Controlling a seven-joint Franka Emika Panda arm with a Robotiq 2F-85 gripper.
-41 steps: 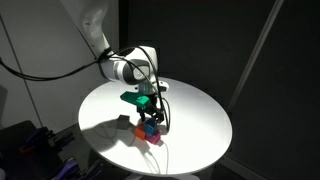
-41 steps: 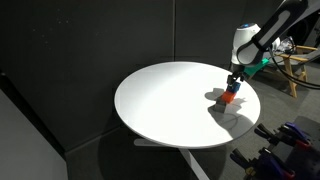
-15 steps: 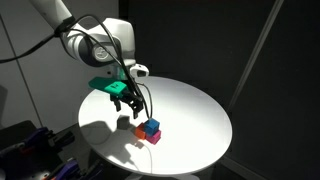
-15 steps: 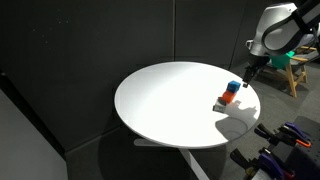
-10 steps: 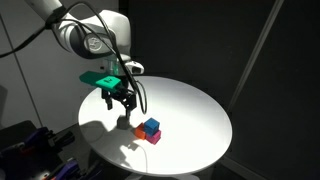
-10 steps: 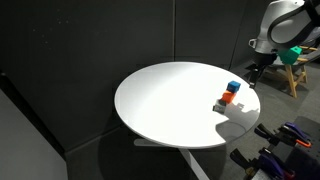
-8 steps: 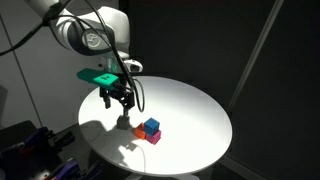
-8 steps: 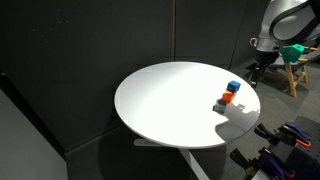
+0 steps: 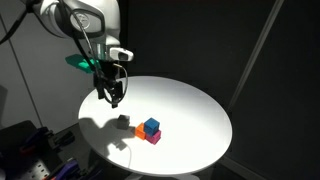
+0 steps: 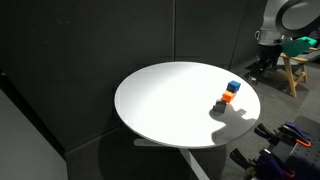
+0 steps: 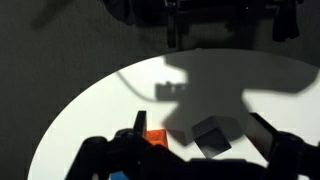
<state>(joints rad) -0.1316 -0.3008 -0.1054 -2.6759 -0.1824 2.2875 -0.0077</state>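
Observation:
A small stack of blocks stands on the round white table (image 9: 200, 110): a blue block (image 9: 151, 125) sits on top, with a magenta block (image 9: 155, 137) and an orange block (image 9: 144, 131) below it. A dark grey block (image 9: 124, 121) lies just beside them. My gripper (image 9: 113, 96) hangs open above the table, up and to the side of the blocks, holding nothing. In the wrist view the dark block (image 11: 213, 137) and the orange block (image 11: 155, 137) lie below my open gripper (image 11: 198, 122). The other side shows the blue block (image 10: 233, 87) over the orange block (image 10: 228, 98), with the gripper (image 10: 260, 68) raised beyond the table's edge.
Dark panels surround the table (image 10: 170, 100). A wooden chair (image 10: 296, 70) stands behind it. Dark equipment sits low beside the table (image 9: 25, 145), and more of it lies on the floor (image 10: 285, 145). The arm's shadow falls across the tabletop (image 11: 200, 75).
The gripper has lifted up and drawn away from the block stack, staying open and empty. The blocks have not moved in the last second.

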